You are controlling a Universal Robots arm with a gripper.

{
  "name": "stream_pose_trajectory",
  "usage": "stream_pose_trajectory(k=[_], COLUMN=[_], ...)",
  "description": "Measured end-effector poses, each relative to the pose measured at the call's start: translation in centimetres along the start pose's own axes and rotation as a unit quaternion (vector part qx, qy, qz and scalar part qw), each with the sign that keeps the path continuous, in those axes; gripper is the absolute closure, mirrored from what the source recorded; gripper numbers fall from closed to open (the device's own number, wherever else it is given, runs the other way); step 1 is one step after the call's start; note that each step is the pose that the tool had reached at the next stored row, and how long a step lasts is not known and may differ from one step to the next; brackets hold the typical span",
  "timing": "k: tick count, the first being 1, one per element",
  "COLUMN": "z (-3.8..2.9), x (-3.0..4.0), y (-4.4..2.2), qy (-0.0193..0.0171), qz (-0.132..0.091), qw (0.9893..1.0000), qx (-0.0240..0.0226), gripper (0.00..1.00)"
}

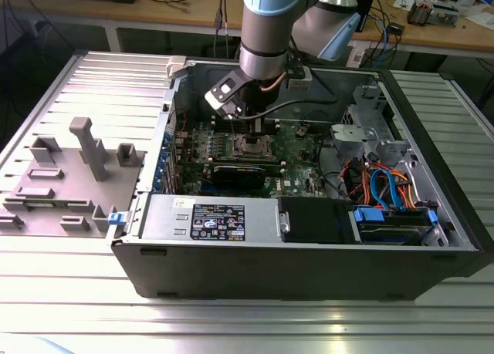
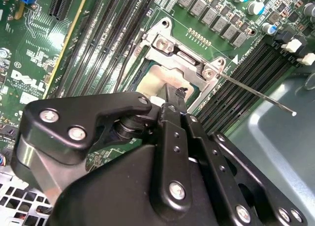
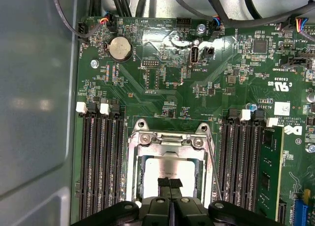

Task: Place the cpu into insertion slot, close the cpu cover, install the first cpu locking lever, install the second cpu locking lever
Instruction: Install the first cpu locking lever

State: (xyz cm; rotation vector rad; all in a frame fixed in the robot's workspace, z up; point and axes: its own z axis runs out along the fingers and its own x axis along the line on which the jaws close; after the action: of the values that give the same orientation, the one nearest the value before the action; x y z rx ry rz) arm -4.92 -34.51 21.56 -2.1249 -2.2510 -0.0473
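The cpu (image 3: 160,168) lies in the socket on the green motherboard, its silvery top showing through the window of the cpu cover (image 3: 170,139). The cover (image 2: 178,49) lies flat over the chip (image 2: 156,79). My gripper (image 3: 170,182) hangs right above the chip with its two black fingertips pressed together and nothing between them; whether they touch the chip I cannot tell. A thin metal locking lever (image 2: 256,92) sticks out from the socket's corner, raised off the board, and runs along the socket's side (image 3: 212,159). In the exterior view the gripper (image 1: 255,132) reaches down into the open computer case.
Black memory slots (image 3: 101,162) flank the socket on both sides, and one holds a green memory stick (image 3: 269,172). A black rectangular card (image 1: 243,173) lies in front of the socket. Case walls (image 1: 309,254), cables (image 1: 382,188) and a grey fixture (image 1: 69,177) surround the work area.
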Motion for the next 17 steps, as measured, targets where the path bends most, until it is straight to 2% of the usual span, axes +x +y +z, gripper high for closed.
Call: stream_pose_trajectory(k=[17], z=[-0.32], x=[0.02], y=[0.00], qy=[0.0000], qz=[0.000], qw=[1.0000], qx=[0.0000], gripper=[0.89])
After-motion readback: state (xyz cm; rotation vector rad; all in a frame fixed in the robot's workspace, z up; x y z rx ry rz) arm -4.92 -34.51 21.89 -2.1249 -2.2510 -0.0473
